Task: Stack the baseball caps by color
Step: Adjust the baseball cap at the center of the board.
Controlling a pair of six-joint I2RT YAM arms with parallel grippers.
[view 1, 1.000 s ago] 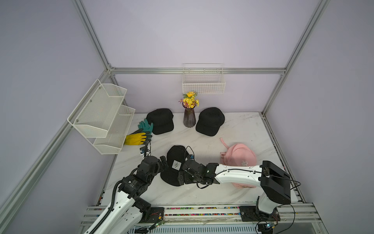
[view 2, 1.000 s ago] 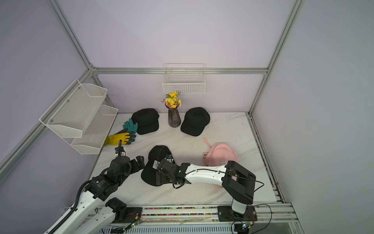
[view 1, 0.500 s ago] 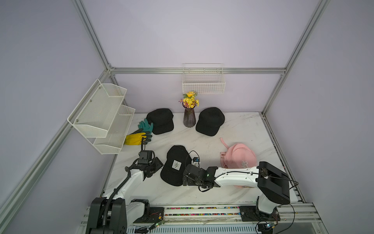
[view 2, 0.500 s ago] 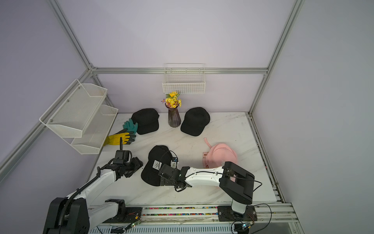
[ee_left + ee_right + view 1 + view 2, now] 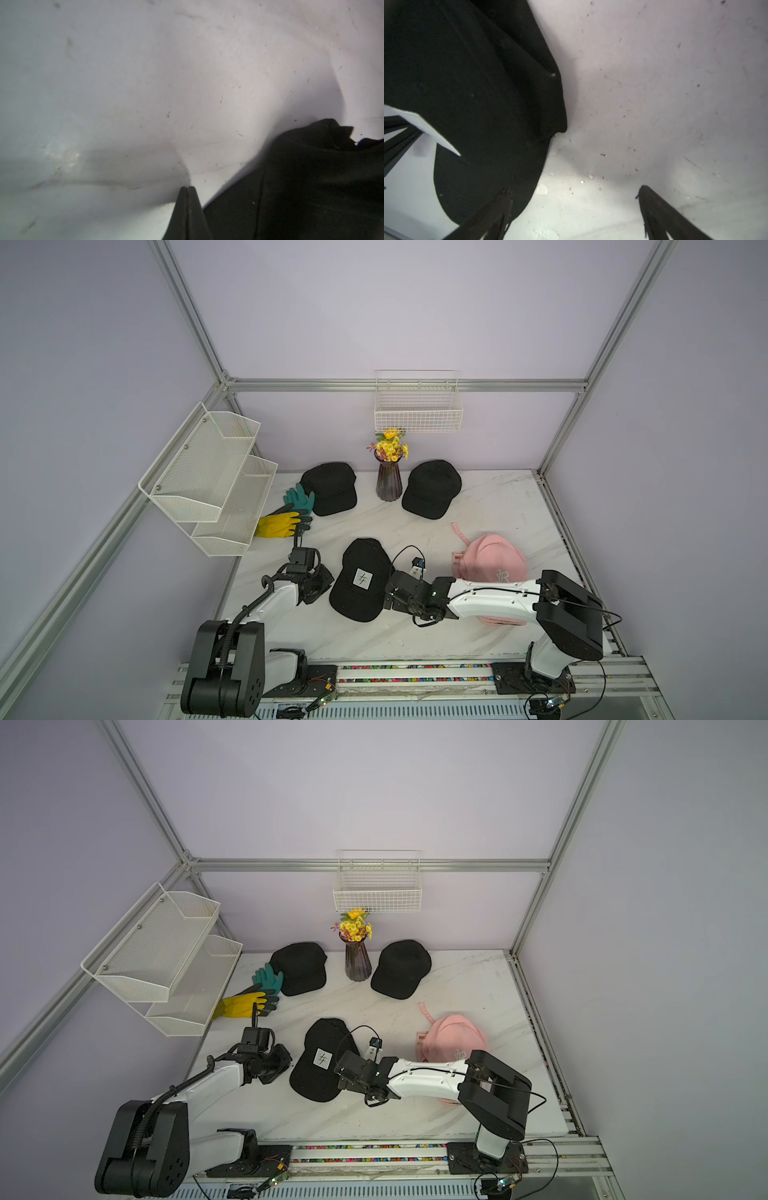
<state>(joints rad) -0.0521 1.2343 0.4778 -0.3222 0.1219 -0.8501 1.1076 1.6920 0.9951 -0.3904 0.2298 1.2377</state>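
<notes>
A black baseball cap with a white square patch (image 5: 360, 578) (image 5: 321, 1058) lies flat near the table's front, between my two grippers. My left gripper (image 5: 328, 578) (image 5: 188, 188) sits low just left of it, shut on nothing, with the cap's black fabric (image 5: 311, 187) beside the tips. My right gripper (image 5: 388, 593) (image 5: 574, 189) is open at the cap's right edge, one finger (image 5: 502, 203) over the brim (image 5: 483, 166). Two plain black caps (image 5: 330, 489) (image 5: 432, 489) rest at the back. A pink cap (image 5: 494, 562) lies right, partly behind my right arm.
A purple vase of yellow flowers (image 5: 388, 483) stands between the back caps. Teal (image 5: 299, 497) and yellow (image 5: 278, 524) gloves lie at the left by a white mesh shelf (image 5: 212, 477). A wire basket (image 5: 417, 412) hangs on the back wall.
The left arm dropped and drew back to the left of the patch cap, and its gripper closed. The right gripper slid off the cap to its right edge, leaving the patch showing.
</notes>
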